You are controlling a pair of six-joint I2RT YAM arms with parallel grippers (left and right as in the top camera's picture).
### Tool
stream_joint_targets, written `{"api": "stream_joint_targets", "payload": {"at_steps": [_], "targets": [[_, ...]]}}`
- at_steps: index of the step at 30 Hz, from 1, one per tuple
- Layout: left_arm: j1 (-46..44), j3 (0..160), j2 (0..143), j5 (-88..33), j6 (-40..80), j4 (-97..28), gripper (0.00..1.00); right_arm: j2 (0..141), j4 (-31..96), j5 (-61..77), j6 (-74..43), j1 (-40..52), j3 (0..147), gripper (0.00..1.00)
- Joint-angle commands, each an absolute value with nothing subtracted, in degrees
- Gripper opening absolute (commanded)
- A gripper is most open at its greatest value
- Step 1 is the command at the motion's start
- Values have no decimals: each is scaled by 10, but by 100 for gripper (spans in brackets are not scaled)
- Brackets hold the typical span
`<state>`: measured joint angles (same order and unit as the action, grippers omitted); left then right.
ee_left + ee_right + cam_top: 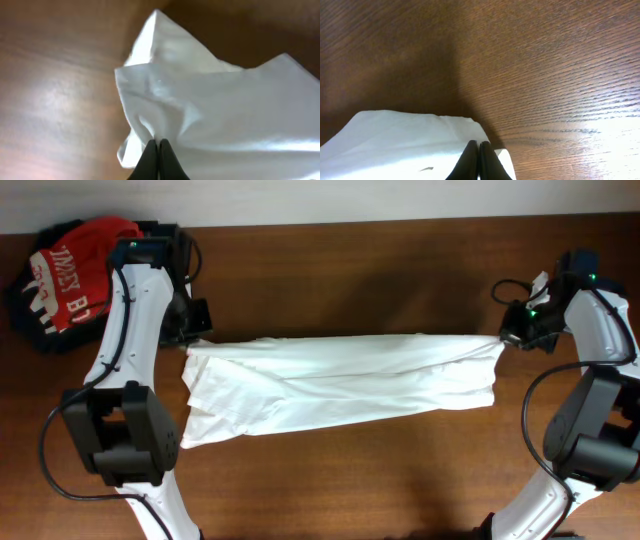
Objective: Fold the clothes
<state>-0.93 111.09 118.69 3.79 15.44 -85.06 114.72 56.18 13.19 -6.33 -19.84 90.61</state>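
Observation:
The clothes, a plain white T-shirt (340,385), lie stretched in a long band across the middle of the wooden table (350,280). My left gripper (196,338) is shut on the shirt's upper left corner. In the left wrist view the dark fingertips (158,143) pinch bunched white cloth (215,110). My right gripper (507,338) is shut on the upper right corner. In the right wrist view its closed tips (478,144) bite the edge of the cloth (395,145) just above the wood. The cloth between the grippers is pulled fairly taut along its top edge, and the lower left part sags towards the front.
A red shirt with white lettering (75,275) lies on dark folded garments (32,328) at the back left corner. Both arm bases stand at the front left and front right. The table's back edge meets a pale wall strip (320,200).

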Motion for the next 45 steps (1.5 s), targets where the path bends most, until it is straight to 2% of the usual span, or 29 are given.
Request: {"api": "stream_joint_targets", "payload": {"at_steps": [1,6,10,11,12,13,14,15,22,24,25,26,27,28,31,33,35,37,45], "targets": [[-8,1114,1174,12,149,-898,1,1148,564,131,-77,-203,919,4],[-10,1054,1174,13,149,-907,1,1148,609,127,-77,-203,919,4],[-7,947,1174,50,150,-865,2,1148,623,119,-77,-203,919,5],[-6,926,1174,50,150,-856,5,1148,631,111,-77,-203,919,10],[-4,909,1174,50,150,-853,12,1148,635,102,-77,-203,919,39],[-3,896,1174,51,149,-850,29,1148,639,93,-77,-203,919,73],[-3,884,1174,63,149,-849,49,1148,643,85,-78,-203,919,86],[-3,882,1174,70,149,-849,63,1148,644,85,-78,-203,919,100],[-4,901,1174,73,149,-808,65,1148,643,116,-79,-203,936,99],[-8,915,1174,60,149,-804,57,1148,643,159,-59,-202,945,98],[-15,924,1174,38,149,-799,48,1148,643,194,-37,-202,952,87],[-22,929,1174,27,149,-791,46,1148,643,215,-30,-202,956,59],[-31,931,1174,23,149,-778,44,1148,643,227,-30,-202,959,24],[-49,931,1174,23,150,-758,40,1148,643,230,-30,-201,959,4],[-89,931,1174,23,156,-730,38,1148,658,229,-27,-183,959,4],[-114,931,1174,23,178,-710,30,1148,672,229,3,-155,958,4],[-130,930,1174,23,189,-703,29,1148,670,211,2,-126,952,4],[-143,928,1174,18,199,-696,23,1148,642,202,2,-91,936,4],[-149,875,1174,-10,199,-646,22,1148,564,149,-26,-20,855,4]]}}
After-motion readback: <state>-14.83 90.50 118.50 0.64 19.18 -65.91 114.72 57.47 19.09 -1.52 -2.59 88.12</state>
